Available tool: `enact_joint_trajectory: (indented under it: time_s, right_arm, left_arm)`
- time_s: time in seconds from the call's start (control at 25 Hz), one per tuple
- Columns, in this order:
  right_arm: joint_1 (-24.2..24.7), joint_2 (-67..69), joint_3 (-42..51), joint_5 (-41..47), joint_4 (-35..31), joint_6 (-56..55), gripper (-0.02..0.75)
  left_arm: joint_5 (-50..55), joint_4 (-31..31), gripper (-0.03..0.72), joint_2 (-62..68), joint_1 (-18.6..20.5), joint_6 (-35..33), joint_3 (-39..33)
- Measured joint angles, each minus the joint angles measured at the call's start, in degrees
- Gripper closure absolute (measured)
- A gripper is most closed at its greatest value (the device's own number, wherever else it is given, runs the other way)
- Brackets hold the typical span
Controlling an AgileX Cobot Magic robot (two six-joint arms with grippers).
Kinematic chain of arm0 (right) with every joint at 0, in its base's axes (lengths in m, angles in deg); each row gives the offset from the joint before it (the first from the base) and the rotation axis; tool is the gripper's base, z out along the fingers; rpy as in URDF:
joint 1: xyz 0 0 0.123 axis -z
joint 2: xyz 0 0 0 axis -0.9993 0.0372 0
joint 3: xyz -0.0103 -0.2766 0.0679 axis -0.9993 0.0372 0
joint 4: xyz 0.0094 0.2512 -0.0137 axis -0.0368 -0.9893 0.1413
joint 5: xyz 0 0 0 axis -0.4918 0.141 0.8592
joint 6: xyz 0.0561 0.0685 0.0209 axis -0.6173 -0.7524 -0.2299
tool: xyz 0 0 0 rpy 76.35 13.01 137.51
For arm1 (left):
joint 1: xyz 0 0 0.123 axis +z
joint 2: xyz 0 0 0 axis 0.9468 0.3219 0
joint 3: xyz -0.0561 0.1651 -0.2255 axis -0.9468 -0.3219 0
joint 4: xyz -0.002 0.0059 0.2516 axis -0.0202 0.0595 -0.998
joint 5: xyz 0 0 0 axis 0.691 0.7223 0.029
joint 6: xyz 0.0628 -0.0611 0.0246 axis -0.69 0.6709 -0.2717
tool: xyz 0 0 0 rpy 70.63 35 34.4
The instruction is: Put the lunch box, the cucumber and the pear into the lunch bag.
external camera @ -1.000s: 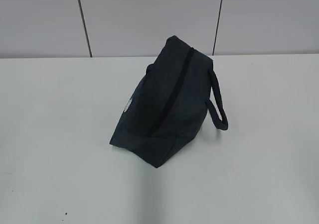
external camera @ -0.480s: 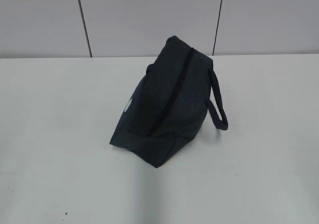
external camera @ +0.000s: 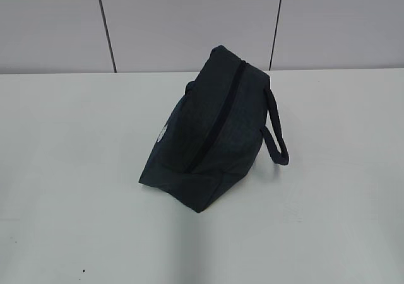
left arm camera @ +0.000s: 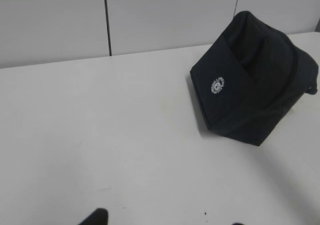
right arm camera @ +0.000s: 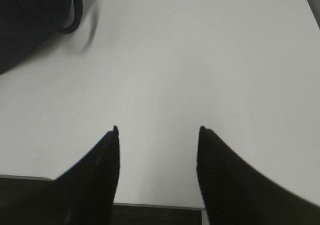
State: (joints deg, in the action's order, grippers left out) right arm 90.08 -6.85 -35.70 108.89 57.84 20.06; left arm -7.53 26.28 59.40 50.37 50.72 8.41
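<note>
Start at the near edge. In the right wrist view, you see the right end effector (right arm camera: 157, 135) with its two dark fingers (right arm camera: 102, 175) spread apart, released, with only bare white worktop (right arm camera: 200, 60) between them. In the left wrist view, you see just two dark tips of the left end effector (left arm camera: 165, 222) at the bottom edge, set wide apart and released, with nothing between them.

Farther out, locate the lunch bag (external camera: 211, 129) near the middle of the worktop. It is dark navy and rests on its base, leaning. Its zipper (external camera: 221, 110) runs along the top ridge and looks closed. One strap handle (external camera: 276, 132) loops out on the right side; a small white round logo (left arm camera: 217, 84) marks the left face.

Behind the worktop stands a pale panelled wall (external camera: 189, 19).
</note>
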Motion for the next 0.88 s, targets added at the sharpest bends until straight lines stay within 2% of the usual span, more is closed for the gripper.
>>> enact_joint_trajectory:
  time_s: [0.24,0.32,0.4,0.6,0.68,0.76,0.88]
  right_arm:
    - [0.0,0.0,0.0,-0.1,0.0,0.0,0.343]
    - [0.0,0.0,0.0,-0.1,0.0,0.0,0.343]
    - [0.0,0.0,0.0,-0.1,0.0,0.0,0.343]
    - [-0.1,-0.2,0.0,-0.1,-0.1,0.0,0.343]
    - [-0.4,-0.2,0.0,-0.1,-0.1,0.0,0.343]
    - [-1.3,-0.2,0.0,-0.1,-0.1,0.0,0.343]
    - [-2.4,-0.2,0.0,-0.1,-0.1,0.0,0.343]
  left_arm:
    - [0.0,0.0,0.253,-0.1,0.0,0.0,0.0]
    - [0.0,0.1,0.253,-0.2,1.1,0.0,0.0]
    - [0.0,0.1,0.253,-0.3,4.3,0.0,0.0]
    - [0.0,0.2,0.253,-0.3,16.3,0.0,0.0]
    - [0.0,0.2,0.253,-0.3,20.0,-0.1,0.0]
    - [0.0,0.2,0.253,-0.3,22.3,-0.1,0.0]
    - [0.0,0.2,0.253,-0.3,23.3,-0.1,0.0]
